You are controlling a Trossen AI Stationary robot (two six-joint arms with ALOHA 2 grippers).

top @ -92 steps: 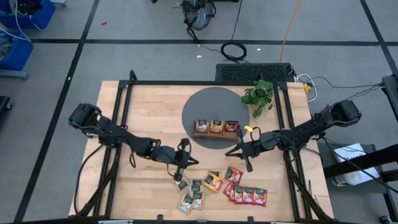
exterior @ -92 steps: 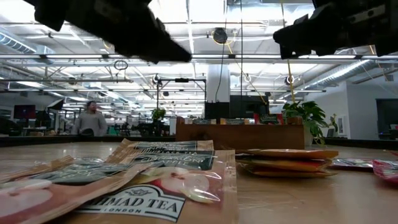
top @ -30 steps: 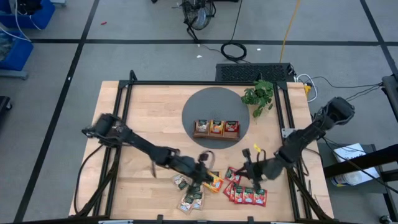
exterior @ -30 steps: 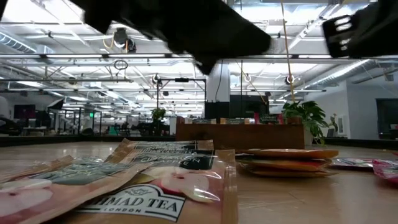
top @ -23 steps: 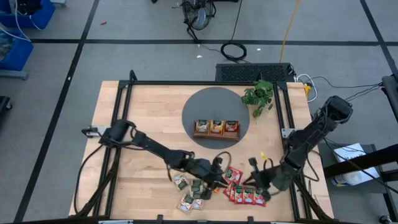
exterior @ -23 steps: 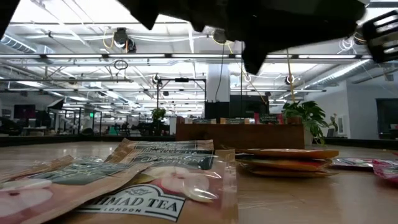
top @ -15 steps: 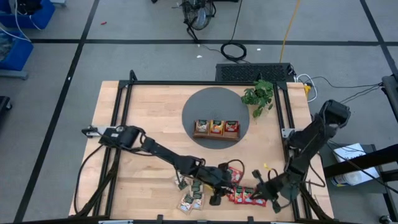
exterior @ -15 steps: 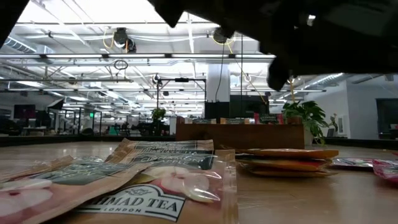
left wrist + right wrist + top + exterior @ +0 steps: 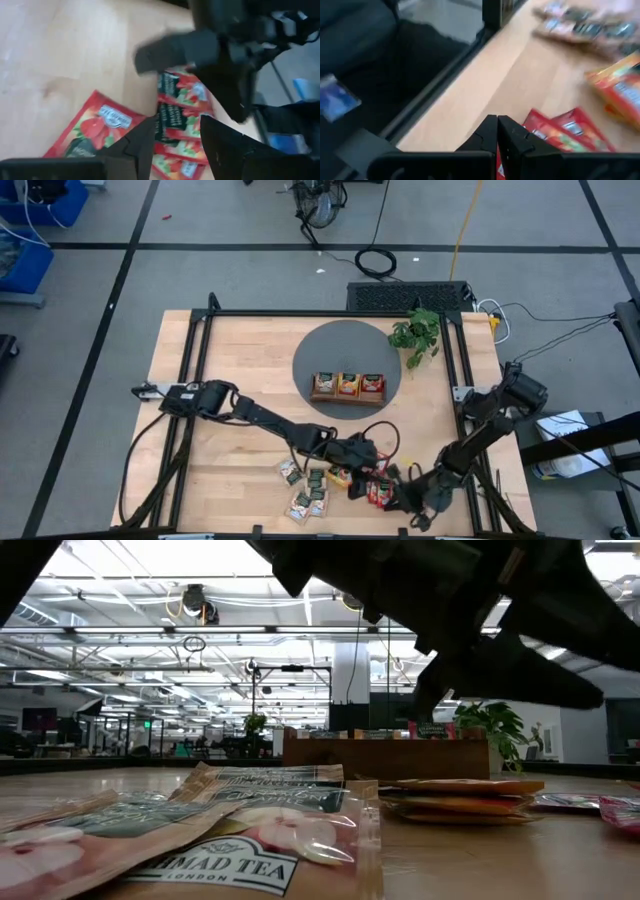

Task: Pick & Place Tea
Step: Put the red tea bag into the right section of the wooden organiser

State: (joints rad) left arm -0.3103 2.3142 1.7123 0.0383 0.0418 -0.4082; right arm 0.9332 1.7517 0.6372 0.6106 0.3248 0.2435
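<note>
The left pincer (image 9: 372,480), fingers apart and holding nothing, hovers at lower centre of the high view over the red tea sachets (image 9: 381,492) on the worktop (image 9: 240,370) — the right pincer (image 9: 408,498), fingers together, sits just right of them.

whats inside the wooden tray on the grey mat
The wooden tray holds tea sachets standing in its three compartments: dark, orange and red. How many each holds cannot be seen.
</note>
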